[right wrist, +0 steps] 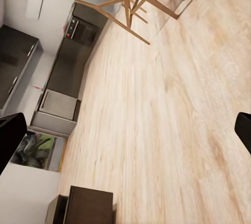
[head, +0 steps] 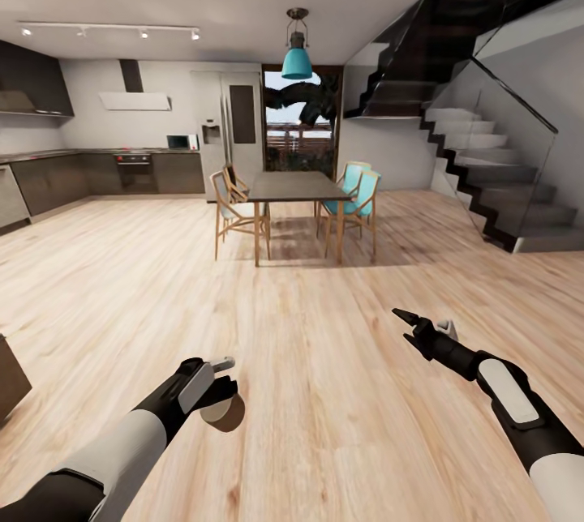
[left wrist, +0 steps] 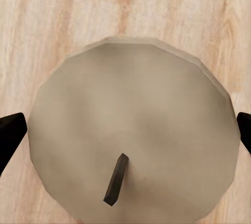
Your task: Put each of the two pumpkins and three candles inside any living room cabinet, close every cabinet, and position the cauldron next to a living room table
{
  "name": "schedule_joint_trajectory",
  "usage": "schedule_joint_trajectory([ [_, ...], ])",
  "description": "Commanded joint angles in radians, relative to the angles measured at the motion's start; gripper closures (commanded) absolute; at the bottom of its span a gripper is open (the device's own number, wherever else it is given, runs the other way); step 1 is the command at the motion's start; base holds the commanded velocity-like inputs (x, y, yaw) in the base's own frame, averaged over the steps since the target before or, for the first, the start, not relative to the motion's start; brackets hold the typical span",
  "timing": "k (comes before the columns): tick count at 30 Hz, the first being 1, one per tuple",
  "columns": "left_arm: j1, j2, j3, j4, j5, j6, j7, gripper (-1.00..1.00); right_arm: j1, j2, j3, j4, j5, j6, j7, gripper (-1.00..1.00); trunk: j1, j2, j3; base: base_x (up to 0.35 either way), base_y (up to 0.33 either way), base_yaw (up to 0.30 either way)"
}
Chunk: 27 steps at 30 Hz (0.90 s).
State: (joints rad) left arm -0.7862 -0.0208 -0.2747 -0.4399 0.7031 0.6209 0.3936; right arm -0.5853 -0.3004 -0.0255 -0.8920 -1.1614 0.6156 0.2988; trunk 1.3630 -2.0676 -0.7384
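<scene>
Plainly, the left gripper grasps a candle, holding it low over the wooden floor. From the left wrist, the candle is a faceted beige-grey cylinder seen end-on, matte and smooth, with a short dark wick leaning off its top face. One black fingertip shows at each flank of it, touching its sides.

The right gripper hangs empty over bare boards, its fingers spread; in the right wrist view a dark fingertip sits at each edge with mostly floor between.

The floor is pale planking with long grain. Ahead stands a dark dining table on slim legs, with wooden chairs on one side and teal chairs on the other, under a teal pendant lamp. Dark kitchen units line the far left wall with an oven, a microwave and a fridge beside them. A grey staircase with a glass balustrade climbs at right. A corner of dark brown furniture cuts in at the left edge, near the left arm; what it is I cannot tell. Nothing lies on the floor between the arms and the dining table.
</scene>
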Motion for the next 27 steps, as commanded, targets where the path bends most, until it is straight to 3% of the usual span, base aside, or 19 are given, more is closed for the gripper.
schedule_joint_trajectory([
  [1,-0.001,0.001,-0.007,-0.002,0.009,0.002,0.012,1.00,-0.001,0.000,-0.002,0.000,-0.001,0.007,0.002,-1.00,0.000,0.000,-0.001,0.322,0.000,0.000],
  [27,-0.001,-0.018,-0.019,-0.001,0.010,0.003,0.011,1.00,-0.001,0.000,-0.003,0.001,0.000,0.007,0.002,-1.00,0.000,0.000,-0.001,0.322,0.000,0.000],
])
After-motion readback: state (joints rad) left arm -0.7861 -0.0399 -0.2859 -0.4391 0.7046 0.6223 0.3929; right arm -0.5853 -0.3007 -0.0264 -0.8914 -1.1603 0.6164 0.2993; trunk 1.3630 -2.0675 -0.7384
